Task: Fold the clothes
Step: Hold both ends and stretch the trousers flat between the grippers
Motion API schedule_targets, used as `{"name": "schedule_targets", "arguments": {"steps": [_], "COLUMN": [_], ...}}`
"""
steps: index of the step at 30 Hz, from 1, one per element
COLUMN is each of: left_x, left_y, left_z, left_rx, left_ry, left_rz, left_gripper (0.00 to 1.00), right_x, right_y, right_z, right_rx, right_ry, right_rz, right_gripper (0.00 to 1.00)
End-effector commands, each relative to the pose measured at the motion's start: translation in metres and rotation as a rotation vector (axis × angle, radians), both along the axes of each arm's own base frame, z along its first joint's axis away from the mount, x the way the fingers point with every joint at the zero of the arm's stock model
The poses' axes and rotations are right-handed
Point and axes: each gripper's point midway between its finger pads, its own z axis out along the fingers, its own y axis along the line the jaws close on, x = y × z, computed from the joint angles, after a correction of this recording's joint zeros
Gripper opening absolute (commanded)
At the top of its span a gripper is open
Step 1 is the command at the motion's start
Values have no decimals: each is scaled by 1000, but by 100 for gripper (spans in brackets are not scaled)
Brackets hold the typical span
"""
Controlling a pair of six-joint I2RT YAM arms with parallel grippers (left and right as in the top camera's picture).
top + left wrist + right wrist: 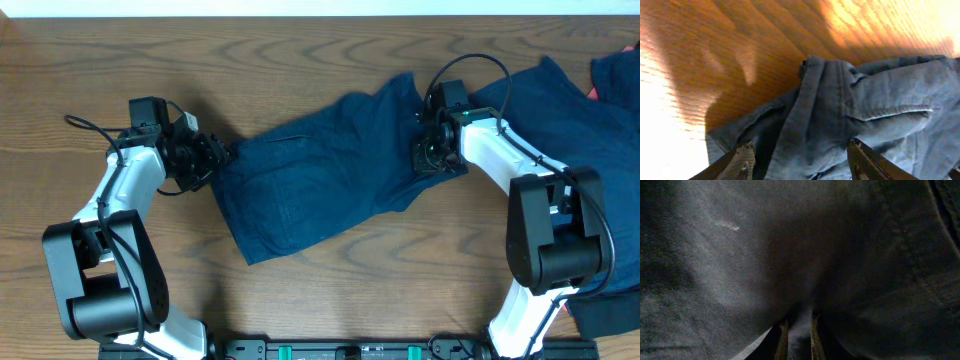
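One of the clothes, a wrinkled navy garment (320,175), lies spread across the middle of the table. My left gripper (215,160) is at its left edge. In the left wrist view its jaws stand open astride the bunched hem (825,100), one fingertip (742,160) on each side; the left gripper (802,162) has cloth between its fingers but no pinch shows. My right gripper (430,155) rests on the garment's right part. In the right wrist view the right gripper (797,330) is nearly closed, with a small ridge of the dark cloth (740,255) pinched between its fingers.
More navy clothes (600,100) lie heaped at the right side of the table, and another dark piece (610,310) sits at the lower right. Bare wooden tabletop (300,60) shows behind and to the left of the garment.
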Motion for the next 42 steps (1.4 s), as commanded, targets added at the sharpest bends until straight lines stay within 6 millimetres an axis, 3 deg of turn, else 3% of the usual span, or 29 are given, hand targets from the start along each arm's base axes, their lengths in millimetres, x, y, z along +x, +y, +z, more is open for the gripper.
{"name": "schedule_targets", "arguments": {"steps": [1, 3, 9, 10, 13, 17, 21, 28, 33, 35, 38, 40, 42], "left_x": [6, 5, -8, -13, -37, -68, -77, -98, -117, -119, -118, -112, -103], "left_y": [-4, -4, -6, -7, 0, 37, 71, 65, 45, 41, 33, 20, 3], "left_z": [6, 6, -3, -4, -7, -10, -14, -33, -35, -34, -30, -23, -14], "left_rx": [-19, -17, -22, -26, -35, 103, 225, 205, 115, 93, 40, -45, -151], "left_ry": [-25, -22, 22, 42, 173, 313, 341, 428, 496, 505, 502, 466, 406], "left_rz": [-19, -25, -33, -31, 46, 176, 241, 254, 232, 225, 220, 182, 120], "left_gripper": [61, 54, 10, 6, 6, 6, 6, 6, 6, 10, 50, 65, 72], "right_x": [-14, -14, -14, -14, -15, -17, -17, -16, -16, -15, -14, -15, -16], "right_y": [-1, -1, -1, -1, -2, -2, -2, -2, -2, -1, -1, 1, 2], "right_z": [-18, -18, -18, -18, -19, -19, -19, -19, -19, -19, -18, -18, -18], "right_rx": [-17, -17, -17, -17, -19, -20, -19, -18, -18, -16, -15, -4, 6], "right_ry": [53, 53, 55, 55, 59, 66, 64, 63, 61, 58, 56, 60, 62], "right_rz": [2, 2, 2, 2, 2, 1, 1, -2, -2, -2, -2, 0, 2], "right_gripper": [16, 16, 15, 15, 15, 15, 15, 15, 16, 17, 18, 19, 20]}}
